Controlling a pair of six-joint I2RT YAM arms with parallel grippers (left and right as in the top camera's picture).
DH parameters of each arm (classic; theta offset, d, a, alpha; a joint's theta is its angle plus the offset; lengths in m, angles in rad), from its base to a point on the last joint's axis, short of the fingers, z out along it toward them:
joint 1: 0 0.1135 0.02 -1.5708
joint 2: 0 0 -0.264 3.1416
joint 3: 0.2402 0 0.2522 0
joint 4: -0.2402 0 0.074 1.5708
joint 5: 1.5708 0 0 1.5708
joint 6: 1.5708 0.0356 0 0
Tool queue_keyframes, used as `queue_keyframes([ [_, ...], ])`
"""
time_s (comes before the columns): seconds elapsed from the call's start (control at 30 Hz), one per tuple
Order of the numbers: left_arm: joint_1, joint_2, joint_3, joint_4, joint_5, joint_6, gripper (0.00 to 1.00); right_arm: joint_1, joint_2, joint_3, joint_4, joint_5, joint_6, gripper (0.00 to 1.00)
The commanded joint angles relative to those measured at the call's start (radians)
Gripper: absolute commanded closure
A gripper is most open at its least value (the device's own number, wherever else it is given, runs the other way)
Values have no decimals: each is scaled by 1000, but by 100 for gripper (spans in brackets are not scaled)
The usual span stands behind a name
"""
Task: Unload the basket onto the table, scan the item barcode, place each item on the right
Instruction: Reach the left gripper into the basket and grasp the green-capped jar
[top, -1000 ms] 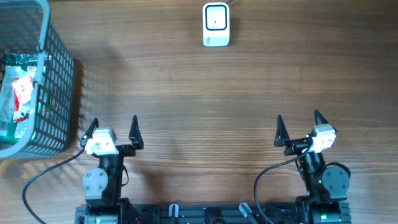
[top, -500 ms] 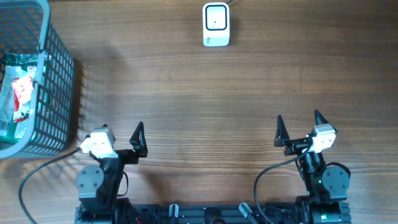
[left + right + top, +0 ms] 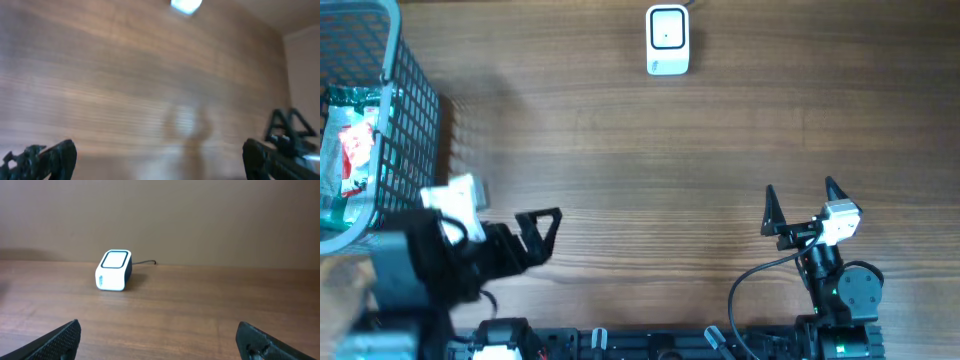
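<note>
We see the green-and-red packet [image 3: 345, 150], long axis pointing forward, in the basket [image 3: 415, 130] left of the left gripper [image 3: 160, 160], its jaws apart like the right gripper [image 3: 800, 197]

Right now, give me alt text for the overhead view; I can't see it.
A white scanner sits at the far edge of a wooden table, with a grey basket of packets far left. The left gripper, blurred, is beside the basket; the right gripper is open near the front.

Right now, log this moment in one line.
left gripper open, near basket; right gripper open; packet in basket; barcode scanner untouched
</note>
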Motion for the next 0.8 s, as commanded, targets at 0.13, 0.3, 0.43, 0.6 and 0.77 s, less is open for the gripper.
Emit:
queue_keyframes([
  [0.13,2,383,468,-33,27,95,0,2,-2,-1,5,9,-2,0],
  [0.3,17,462,484,208,-85,89,0,2,-2,-1,5,9,-2,0],
  [0.43,237,542,520,369,-316,66,0,2,-2,-1,5,9,-2,0],
  [0.6,494,622,608,397,-314,99,0,2,-2,-1,5,9,-2,0],
  [0.77,649,692,616,402,-315,125,0,2,-2,-1,5,9,-2,0],
])
